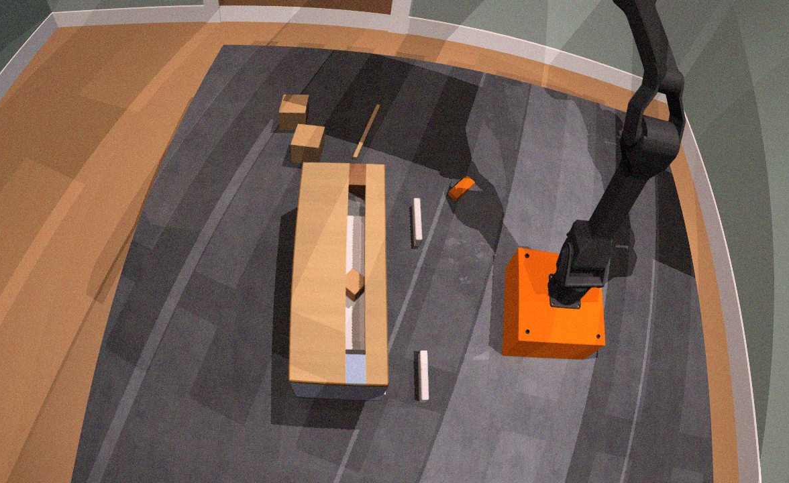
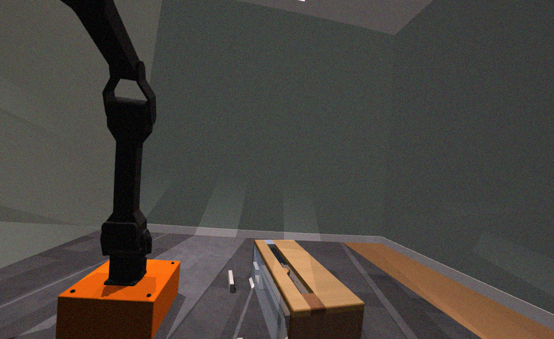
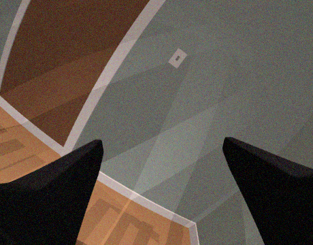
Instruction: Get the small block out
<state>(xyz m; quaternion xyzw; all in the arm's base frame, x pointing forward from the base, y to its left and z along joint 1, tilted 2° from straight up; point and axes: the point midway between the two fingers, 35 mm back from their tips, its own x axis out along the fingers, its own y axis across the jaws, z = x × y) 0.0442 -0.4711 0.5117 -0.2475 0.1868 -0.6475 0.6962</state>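
The box (image 1: 322,252) (image 2: 325,280) stands on the dark table, with a long slot in its tan top. A small tan-orange block (image 1: 354,281) (image 2: 285,269) shows through the slot, around the middle of its length. The pale shelf (image 1: 354,240) shows beneath the slot. The slot's ends are marked brown at the far end and pale blue at the near end in the top view. My gripper (image 3: 164,145) is open and empty in the wrist view, facing the room wall. It is out of frame in the top and exterior views, high up and away from the box and block.
Two white bars (image 1: 417,220) (image 1: 423,374) lie between the box and my orange base (image 1: 559,324) (image 2: 106,310). An orange block (image 1: 461,188) lies beyond them. Two brown cubes (image 1: 293,112) (image 1: 308,143) and a thin stick (image 1: 366,131) lie past the box's far end.
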